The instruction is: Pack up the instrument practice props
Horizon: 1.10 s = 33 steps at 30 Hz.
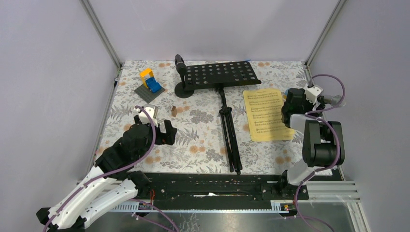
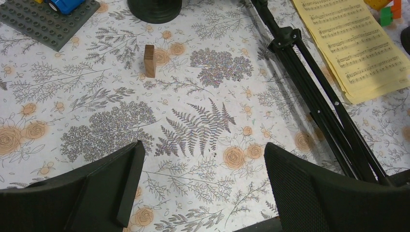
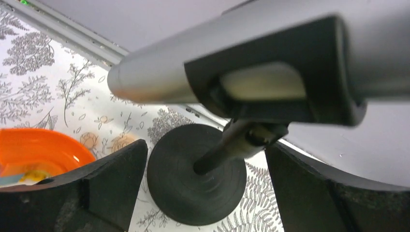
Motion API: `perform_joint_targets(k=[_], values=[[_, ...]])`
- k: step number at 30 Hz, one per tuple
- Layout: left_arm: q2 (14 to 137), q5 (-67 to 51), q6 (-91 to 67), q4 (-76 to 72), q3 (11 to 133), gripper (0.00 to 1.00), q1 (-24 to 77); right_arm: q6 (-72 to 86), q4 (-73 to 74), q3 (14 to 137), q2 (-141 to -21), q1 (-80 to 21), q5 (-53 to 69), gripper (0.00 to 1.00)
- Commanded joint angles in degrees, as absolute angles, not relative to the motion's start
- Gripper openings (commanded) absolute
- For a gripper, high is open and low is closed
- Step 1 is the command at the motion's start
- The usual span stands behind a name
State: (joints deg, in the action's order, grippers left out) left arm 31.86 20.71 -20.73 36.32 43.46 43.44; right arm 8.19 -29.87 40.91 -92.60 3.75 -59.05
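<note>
The black perforated music rack (image 1: 222, 73) lies flat at the back, with its folded tripod legs (image 1: 229, 130) stretching toward me; the legs also show in the left wrist view (image 2: 314, 96). The yellow sheet-music pages (image 1: 265, 113) lie to their right. The black microphone (image 1: 180, 63) stands on a disc-based post (image 1: 183, 91). The silver microphone (image 3: 232, 53) sits in a black clip on the second disc-based post (image 3: 196, 179) by the right wall. My right gripper (image 1: 325, 100) is open, with its jaws on either side of that post. My left gripper (image 1: 167, 133) is open and empty over the cloth.
A yellow-and-blue block build on a grey baseplate (image 1: 149, 89) stands at the back left. A small wooden block (image 2: 150, 60) stands ahead of the left gripper. An orange toy (image 3: 38, 154) sits left of the right gripper. The frame rail and wall (image 3: 72, 38) are close behind the post.
</note>
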Motion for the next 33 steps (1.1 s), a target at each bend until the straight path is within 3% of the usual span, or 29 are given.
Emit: perform_joint_targets(k=[1, 6, 11, 19, 21, 23, 24, 29, 33], values=[[31.10, 19.78, -19.38, 33.81, 42.90, 0.99, 43.34, 3.09, -37.89, 43.57, -93.97, 4.85, -58.99, 0.98], [31.22, 19.63, -19.32, 33.77, 42.98, 0.99, 43.36, -3.28, -45.93, 43.49, -96.79, 5.75, -57.27, 0.90], [31.06, 19.48, -19.08, 33.52, 42.73, 0.99, 43.39, -7.68, -51.07, 44.16, -99.98, 6.31, -57.03, 0.69], [31.41, 18.82, -18.64, 33.37, 42.58, 0.99, 43.36, -11.75, -57.98, 41.44, -100.51, 6.72, -56.05, 0.44], [31.23, 18.73, -18.56, 33.36, 42.52, 0.99, 43.35, -13.77, -62.20, 40.01, -100.22, 6.74, -55.78, 0.33], [31.04, 18.77, -18.55, 33.23, 42.46, 0.99, 43.34, -14.06, -63.39, 39.61, -99.66, 6.76, -56.96, 0.04], [30.96, 18.76, -18.54, 33.26, 42.45, 0.99, 43.34, -14.49, -64.27, 39.50, -99.46, 6.70, -58.43, 0.00], [30.93, 18.59, -18.46, 33.23, 42.37, 0.99, 43.34, -16.26, -67.26, 37.70, -95.39, 6.67, -61.18, 0.00], [31.11, 18.59, -18.37, 33.19, 42.42, 0.99, 43.39, -12.31, -59.62, 36.83, -86.72, 6.68, -61.31, 0.00]])
